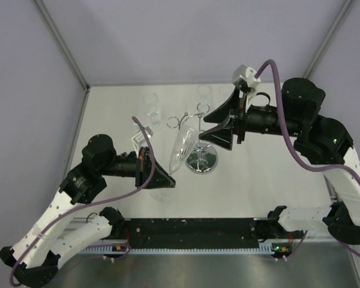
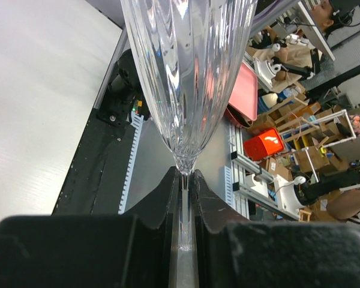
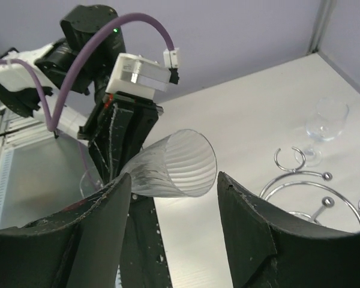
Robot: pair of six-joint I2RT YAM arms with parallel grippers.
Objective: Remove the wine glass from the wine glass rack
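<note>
My left gripper (image 1: pixel 161 178) is shut on the thin stem of a fluted clear wine glass (image 1: pixel 183 150). The glass is tilted in the air, its open rim pointing at the wine glass rack (image 1: pixel 201 161), a chrome wire stand with a round mirrored base. In the left wrist view the stem (image 2: pixel 185 198) is pinched between the jaws of my left gripper (image 2: pixel 185 180), with the bowl (image 2: pixel 189 78) above. My right gripper (image 1: pixel 204 125) is open, hovering by the rack top. In the right wrist view the glass (image 3: pixel 177 165) lies beyond my right gripper (image 3: pixel 173 180), left of the rack rings (image 3: pixel 300 192).
Two other clear wine glasses stand on the white table behind the rack, one at the back left (image 1: pixel 153 114) and one at the back middle (image 1: pixel 204 93); one shows in the right wrist view (image 3: pixel 324 123). Lilac walls close the table on three sides.
</note>
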